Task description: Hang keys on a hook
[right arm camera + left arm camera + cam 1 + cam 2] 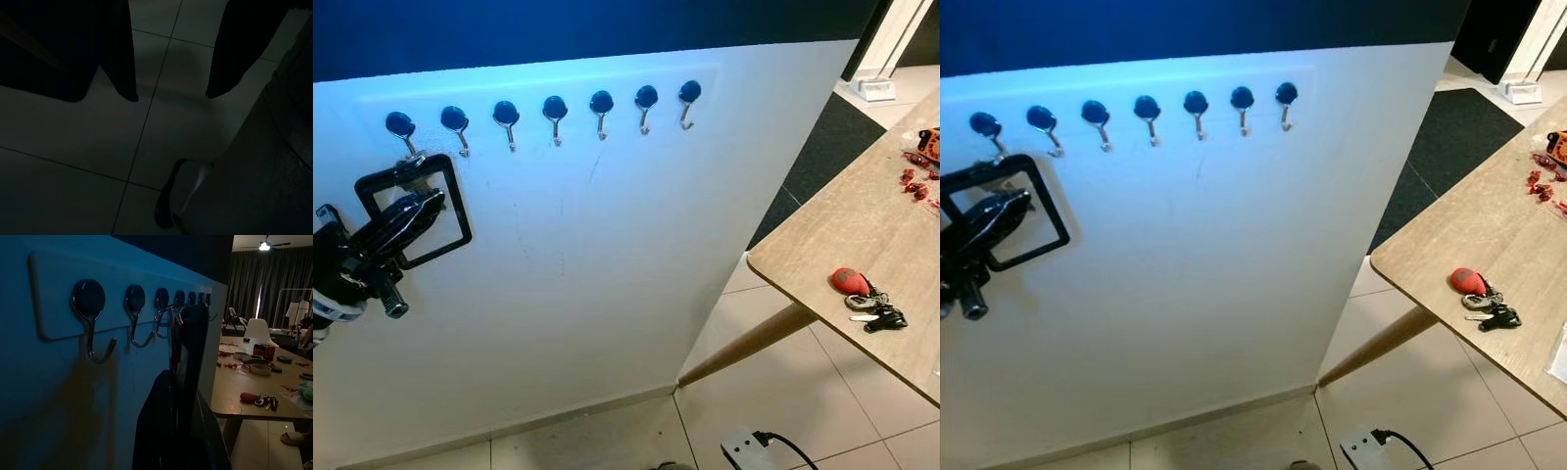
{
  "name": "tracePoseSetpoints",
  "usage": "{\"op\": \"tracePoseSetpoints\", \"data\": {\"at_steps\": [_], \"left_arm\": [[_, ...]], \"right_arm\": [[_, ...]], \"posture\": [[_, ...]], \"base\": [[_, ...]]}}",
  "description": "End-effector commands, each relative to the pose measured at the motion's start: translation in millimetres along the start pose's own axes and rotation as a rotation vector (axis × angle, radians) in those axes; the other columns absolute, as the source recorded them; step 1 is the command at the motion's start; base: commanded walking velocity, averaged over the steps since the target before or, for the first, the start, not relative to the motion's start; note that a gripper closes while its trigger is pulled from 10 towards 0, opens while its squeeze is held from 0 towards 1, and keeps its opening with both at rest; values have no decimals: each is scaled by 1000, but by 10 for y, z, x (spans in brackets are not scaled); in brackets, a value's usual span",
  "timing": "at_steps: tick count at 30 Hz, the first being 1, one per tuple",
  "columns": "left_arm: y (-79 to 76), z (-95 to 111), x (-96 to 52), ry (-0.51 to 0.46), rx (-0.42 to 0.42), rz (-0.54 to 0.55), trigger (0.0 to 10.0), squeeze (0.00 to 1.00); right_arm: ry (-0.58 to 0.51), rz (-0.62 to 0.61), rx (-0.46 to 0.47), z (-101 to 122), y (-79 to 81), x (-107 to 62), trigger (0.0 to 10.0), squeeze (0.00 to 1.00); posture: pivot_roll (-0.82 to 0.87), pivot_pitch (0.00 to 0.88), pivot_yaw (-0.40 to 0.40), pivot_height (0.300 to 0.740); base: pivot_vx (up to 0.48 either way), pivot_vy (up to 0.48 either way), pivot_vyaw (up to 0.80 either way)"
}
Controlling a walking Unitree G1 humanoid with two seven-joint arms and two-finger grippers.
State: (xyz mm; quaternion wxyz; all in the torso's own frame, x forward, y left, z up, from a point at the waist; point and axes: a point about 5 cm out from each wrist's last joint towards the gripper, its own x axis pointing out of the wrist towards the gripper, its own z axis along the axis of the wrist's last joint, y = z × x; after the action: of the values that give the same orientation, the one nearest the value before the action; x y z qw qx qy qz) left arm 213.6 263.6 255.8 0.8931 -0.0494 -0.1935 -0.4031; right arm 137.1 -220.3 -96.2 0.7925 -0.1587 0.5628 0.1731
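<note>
A row of several blue-knobbed metal hooks (555,116) is fixed on the white wall panel. My left gripper (414,174) is raised at the far left, its black fingers closed on a black square frame just below the leftmost hook (403,130). A metal key ring (165,320) sits at the fingertips, close to that hook's tip; whether it rests on the hook I cannot tell. Another bunch of keys with a red fob (858,292) lies on the wooden table (862,215). My right gripper (171,95) hangs open over the tiled floor.
The table juts in from the right, its slanted leg (749,343) reaching the wall's foot. Red bits (915,181) lie at its far end. A power strip with a cable (749,448) lies on the floor, and a dark mat (827,147) lies beyond.
</note>
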Motion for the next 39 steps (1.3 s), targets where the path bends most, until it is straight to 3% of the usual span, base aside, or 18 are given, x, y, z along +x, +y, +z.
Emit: {"op": "tracePoseSetpoints", "data": {"at_steps": [1,20,39], "left_arm": [[8,-49,27,-9,-10,13,10000,0],[89,-190,119,-10,-35,56,10000,0],[207,-143,-14,-6,-1,133,10000,0]], "right_arm": [[19,9,4,-55,33,3,10000,0],[14,12,7,-44,48,9,10000,0],[17,18,11,-63,65,10,10000,0]], "posture": [[-25,76,-14,740],[-32,77,-9,740],[-26,83,-10,740]], "base": [[0,0,0],[0,0,0],[0,0,0]]}}
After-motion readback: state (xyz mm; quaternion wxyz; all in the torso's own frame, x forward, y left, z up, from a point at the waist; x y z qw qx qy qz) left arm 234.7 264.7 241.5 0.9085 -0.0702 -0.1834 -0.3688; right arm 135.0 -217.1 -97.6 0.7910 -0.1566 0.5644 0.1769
